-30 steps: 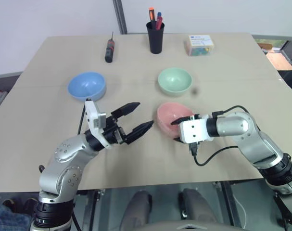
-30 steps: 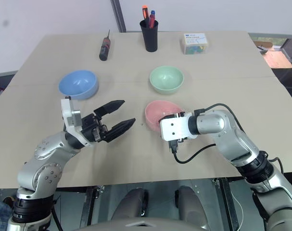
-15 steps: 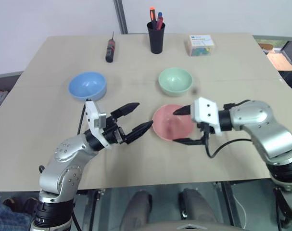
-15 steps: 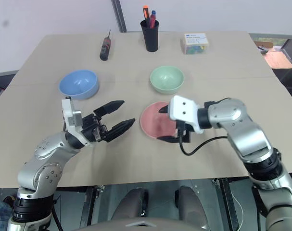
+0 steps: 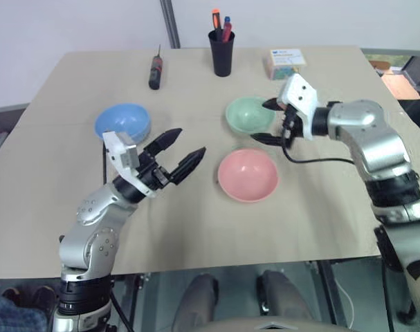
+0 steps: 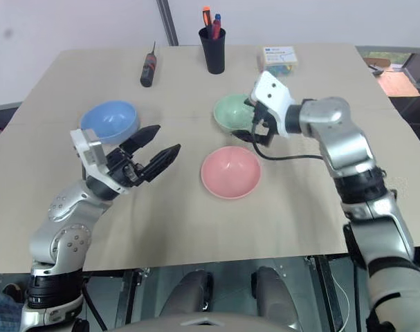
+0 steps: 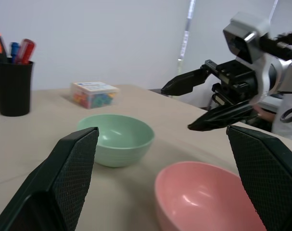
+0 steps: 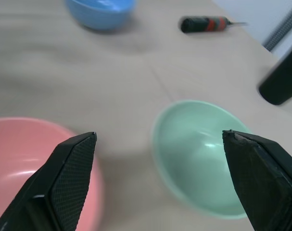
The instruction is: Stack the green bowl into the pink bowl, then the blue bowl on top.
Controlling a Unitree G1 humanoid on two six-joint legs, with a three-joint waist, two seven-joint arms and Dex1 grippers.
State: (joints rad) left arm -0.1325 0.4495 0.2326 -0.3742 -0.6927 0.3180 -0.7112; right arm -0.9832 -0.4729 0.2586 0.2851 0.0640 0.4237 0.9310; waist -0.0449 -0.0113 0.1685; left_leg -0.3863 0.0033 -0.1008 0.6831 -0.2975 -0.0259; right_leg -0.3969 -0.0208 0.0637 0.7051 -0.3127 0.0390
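While three bowls sit apart on the beige counter [image 5: 196, 228], none is stacked yet and neither arm holds anything. Nearest the robot is the left end effector [image 5: 182, 152], its two black fingers spread wide and empty, hanging above the counter between the blue bowl and the pink bowl. The pink bowl [image 5: 248, 175] stands upright and empty at the near middle, touching nothing. Farther back and to the left lies the blue bowl [image 5: 122, 123], also upright and empty, just behind the left end effector. At about the same depth on the right stands the green bowl [image 5: 248, 115], upright, well apart from the blue one and near the pink one without touching it. The right end effector [image 5: 270, 122] hangs at the green bowl's right rim with its two fingers spread wide, one above the rim and one by its near edge; whether either touches the bowl cannot be told. Along the far edge are one screwdriver [image 5: 155, 72] lying flat, one black cup [image 5: 221, 52] holding three pens, and one small clear box [image 5: 286, 63] of coloured bits.
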